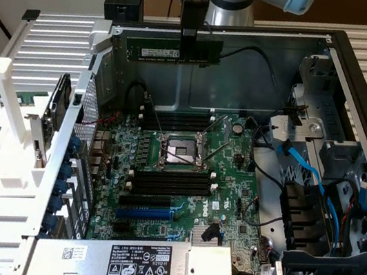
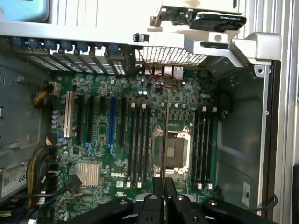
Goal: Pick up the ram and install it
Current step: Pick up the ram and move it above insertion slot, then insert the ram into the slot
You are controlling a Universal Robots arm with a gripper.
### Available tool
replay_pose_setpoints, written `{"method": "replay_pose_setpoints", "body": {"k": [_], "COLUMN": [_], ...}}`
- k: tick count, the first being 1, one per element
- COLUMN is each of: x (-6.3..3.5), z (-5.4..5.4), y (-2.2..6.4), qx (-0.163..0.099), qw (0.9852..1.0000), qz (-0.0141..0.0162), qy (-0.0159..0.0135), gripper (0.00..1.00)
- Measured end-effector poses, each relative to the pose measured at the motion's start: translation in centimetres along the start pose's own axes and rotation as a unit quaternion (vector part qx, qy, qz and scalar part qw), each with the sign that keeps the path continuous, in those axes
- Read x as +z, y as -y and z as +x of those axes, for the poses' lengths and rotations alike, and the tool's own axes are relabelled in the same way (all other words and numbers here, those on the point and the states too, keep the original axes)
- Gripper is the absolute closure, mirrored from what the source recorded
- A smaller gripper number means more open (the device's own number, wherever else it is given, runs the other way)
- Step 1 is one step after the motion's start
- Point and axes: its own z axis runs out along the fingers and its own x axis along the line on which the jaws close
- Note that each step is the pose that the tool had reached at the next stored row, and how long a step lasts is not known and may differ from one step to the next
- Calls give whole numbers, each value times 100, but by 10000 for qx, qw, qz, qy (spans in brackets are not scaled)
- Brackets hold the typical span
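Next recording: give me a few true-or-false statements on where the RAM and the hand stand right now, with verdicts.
1. The hand grips the long dark green RAM strip. True.
2. The square metal processor socket lies between two groups of long black memory slots. True.
3. The strip is seated in one of those slots. False: it hangs in the air above the green motherboard, clear of it.
4. A side panel covers the board. False: the grey metal computer case lies open, with the board exposed.

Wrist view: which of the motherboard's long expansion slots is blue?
The blue slot, flanked on both sides by black slots; the outermost slot is white, the rest are black.
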Motion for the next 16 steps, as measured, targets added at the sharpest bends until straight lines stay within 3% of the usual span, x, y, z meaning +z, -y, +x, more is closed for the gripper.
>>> {"method": "replay_pose_setpoints", "body": {"k": [5,13,14,16], "x": [84,202,272,307], "z": [31,56,72,86], "y": [6,8,9,9], "qx": [8,5,4,3], "qw": [10000,9999,9999,9999], "qz": [17,102,125,132], "qy": [4,9,13,13], "gripper": [87,87,87,87]}}
